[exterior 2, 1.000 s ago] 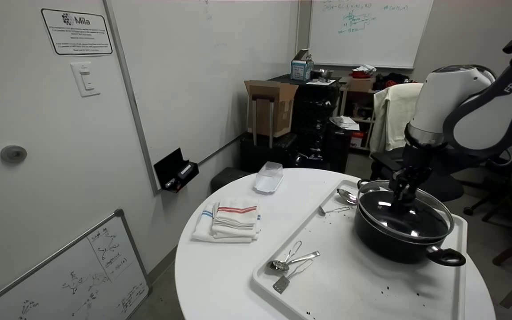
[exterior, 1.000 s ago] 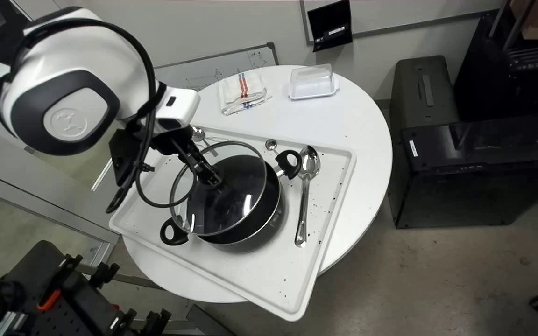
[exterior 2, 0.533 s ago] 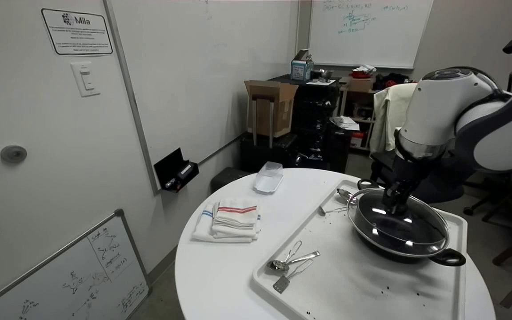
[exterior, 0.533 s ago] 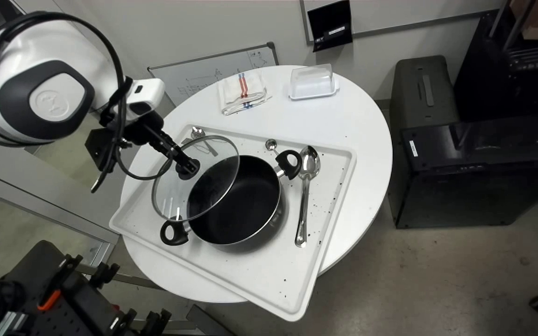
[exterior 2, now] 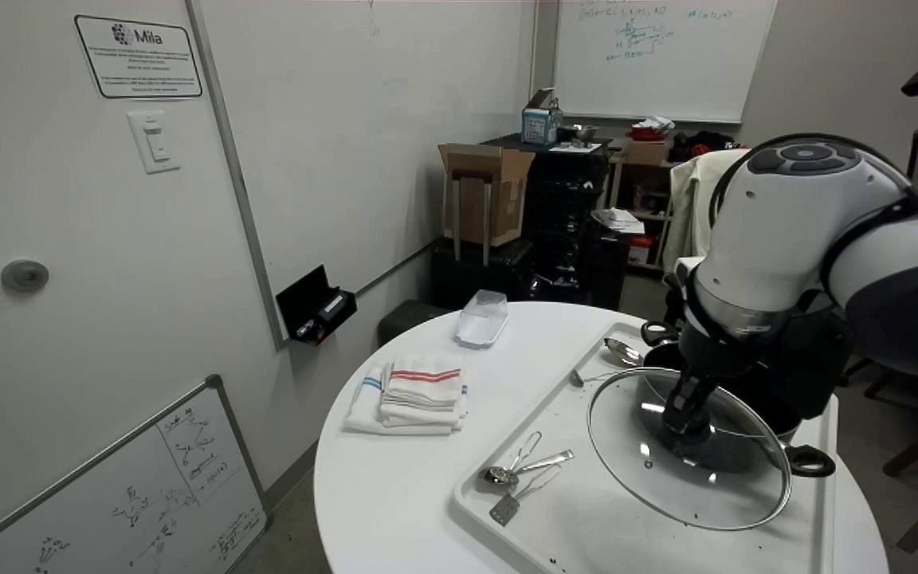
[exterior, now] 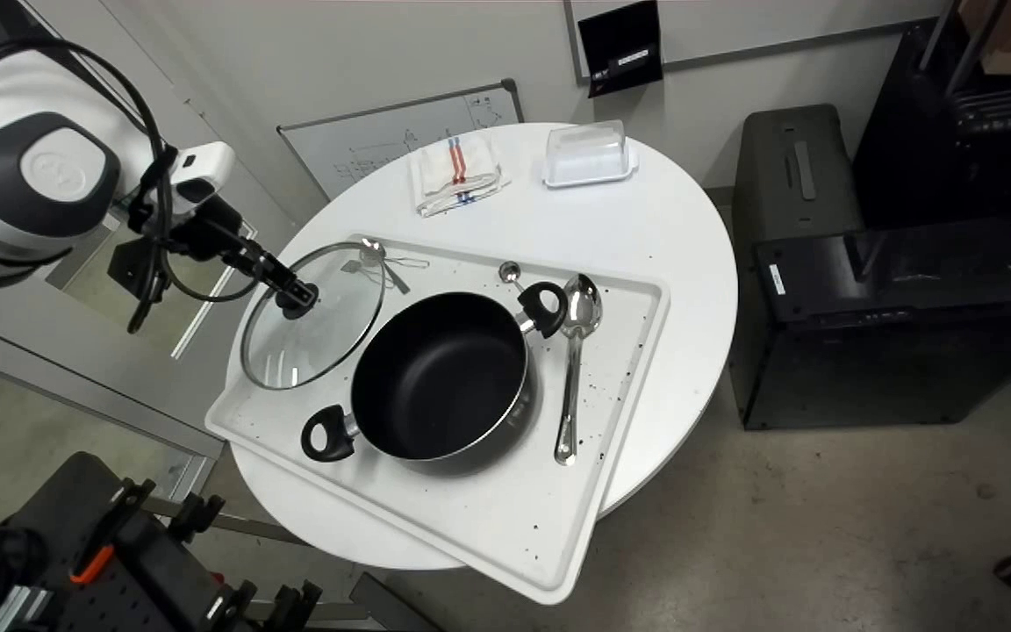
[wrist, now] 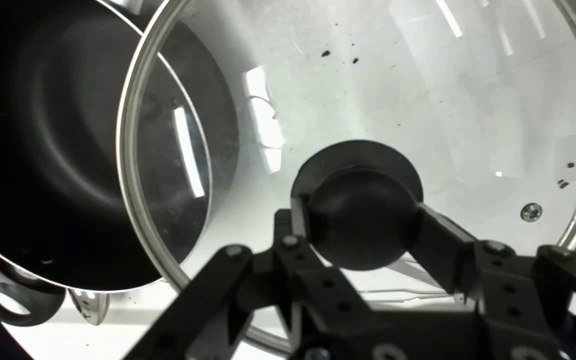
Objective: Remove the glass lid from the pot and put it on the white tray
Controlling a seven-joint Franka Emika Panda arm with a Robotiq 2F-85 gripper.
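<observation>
My gripper (wrist: pixel 362 216) is shut on the dark knob of the glass lid (wrist: pixel 368 100), with a finger on either side of it. In both exterior views the lid (exterior: pixel 334 329) (exterior 2: pixel 634 454) hangs slightly tilted beside the black pot (exterior: pixel 440 377), over the corner area of the white tray (exterior: pixel 479 535) (exterior 2: pixel 586 478). The gripper shows there too (exterior: pixel 298 298) (exterior 2: pixel 684 418). The pot is uncovered and its black inside shows, also in the wrist view (wrist: pixel 58 125). The lid's rim overlaps the pot's edge in the wrist view. The exact gap between lid and tray cannot be told.
A large metal spoon (exterior: pixel 572 369) and a small spoon (exterior: pixel 510 273) lie beside the pot. Several small utensils (exterior 2: pixel 519 482) lie near the tray's edge, partly behind the lid in an exterior view. Folded towels (exterior 2: pixel 419 395) and a clear-lidded dish (exterior: pixel 589 156) stand on the round table.
The lid, held by its knob, has moved off the pot toward the tray's corner area, leftward in one view and down toward the camera in another. The pot has stayed in place.
</observation>
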